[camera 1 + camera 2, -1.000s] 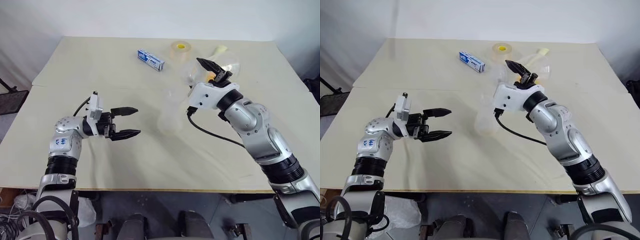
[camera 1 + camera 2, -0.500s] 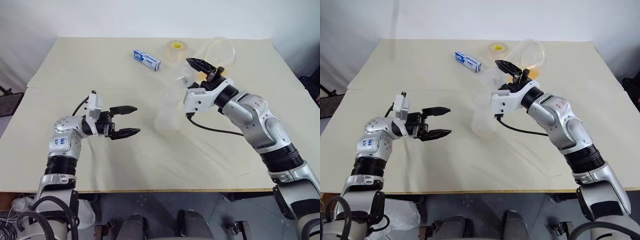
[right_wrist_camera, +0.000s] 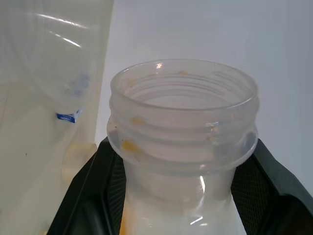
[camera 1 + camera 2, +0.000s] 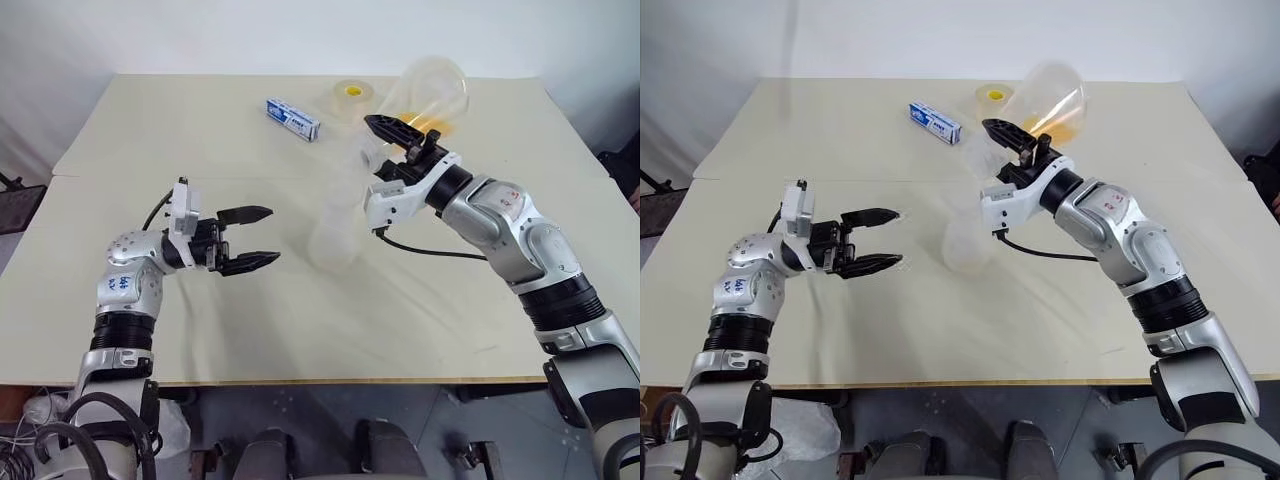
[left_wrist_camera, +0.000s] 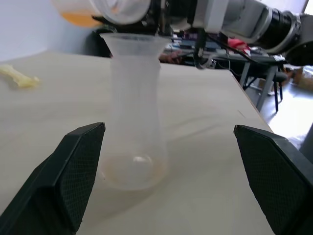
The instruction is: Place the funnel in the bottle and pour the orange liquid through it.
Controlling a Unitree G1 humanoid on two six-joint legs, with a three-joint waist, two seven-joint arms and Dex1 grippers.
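Observation:
The clear conical bottle (image 4: 335, 235) stands upright mid-table with the small clear funnel (image 4: 364, 152) in its neck. My right gripper (image 4: 402, 138) is shut on a clear wide-mouthed cup (image 4: 432, 88), tipped on its side above and just behind the funnel. Orange liquid (image 4: 438, 124) pools along the cup's lower side. In the right wrist view the cup's threaded mouth (image 3: 182, 112) sits between the black fingers (image 3: 90, 196). My left gripper (image 4: 262, 238) is open, level, to the left of the bottle and apart from it. The left wrist view shows the bottle (image 5: 134, 132) and funnel (image 5: 133, 41).
A blue and white box (image 4: 293, 118) and a yellowish tape roll (image 4: 350, 94) lie at the back of the cream table (image 4: 150, 130). A pale yellow stick (image 5: 17, 76) lies on the table beyond the bottle. A cable hangs from my right wrist.
My right wrist has rolled, tipping the cup further onto its side over the funnel. The left gripper has stayed put and open.

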